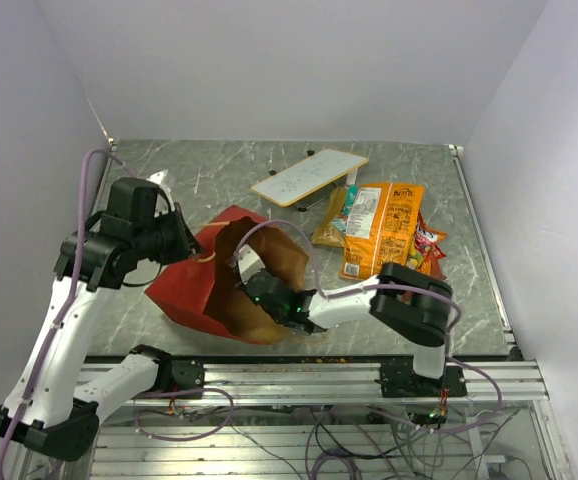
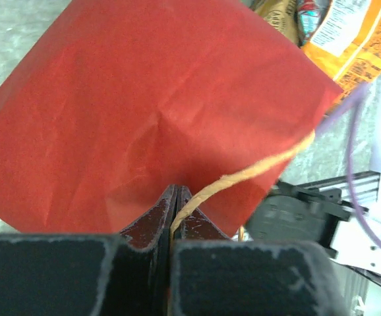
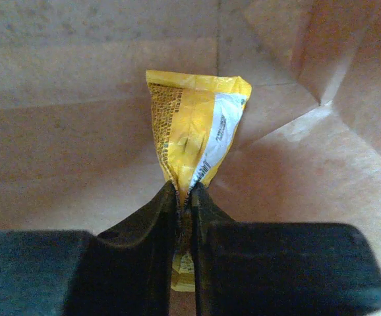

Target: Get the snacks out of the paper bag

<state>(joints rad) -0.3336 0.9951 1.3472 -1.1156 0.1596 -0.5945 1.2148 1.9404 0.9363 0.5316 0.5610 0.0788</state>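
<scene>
The paper bag [image 1: 194,290], red outside and brown inside, lies on its side with its mouth toward the right. My left gripper [image 2: 175,191] is shut on the bag's string handle [image 2: 256,170] at its upper left edge, against the red paper [image 2: 144,99]. My right gripper [image 3: 185,192] is inside the bag, shut on a yellow snack packet [image 3: 197,125] against the brown kraft wall [image 3: 65,105]. In the top view the right gripper [image 1: 259,285] sits in the bag mouth. Several snacks lie outside: an orange chip bag [image 1: 384,228], a gold-brown pack [image 1: 332,217], a red packet [image 1: 429,245].
A flat white tan-edged board [image 1: 309,176] lies at the back centre. The marble table [image 1: 169,180] has walls at left, back and right. An aluminium rail [image 1: 299,375] runs along the near edge.
</scene>
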